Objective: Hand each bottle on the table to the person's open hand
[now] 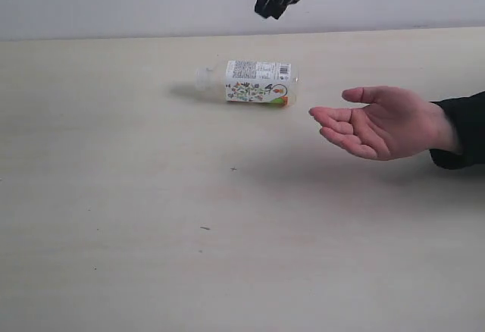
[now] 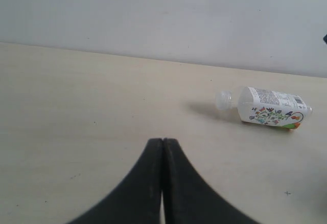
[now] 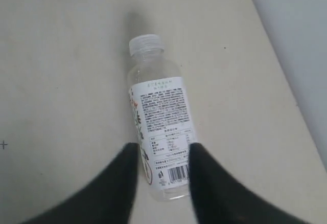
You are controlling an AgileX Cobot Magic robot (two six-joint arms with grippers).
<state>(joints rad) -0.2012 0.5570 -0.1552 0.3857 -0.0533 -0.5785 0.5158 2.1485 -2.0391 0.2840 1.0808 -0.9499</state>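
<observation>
While the bottle lies far-centre on the table, the partly open right gripper hovers above: pickup step. Next: descend, clamp, carry right to the open hand; left gripper pressed together.

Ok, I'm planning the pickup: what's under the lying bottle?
The bottle lies directly on the table, casting a shadow; the strip beneath its body is covered.

Mid-frame, lying on its side on the pale table: a clear bottle with white printed label and barcode, cap pointing away. Flanking its base end, dark fingers of the right gripper, partly open.
</observation>
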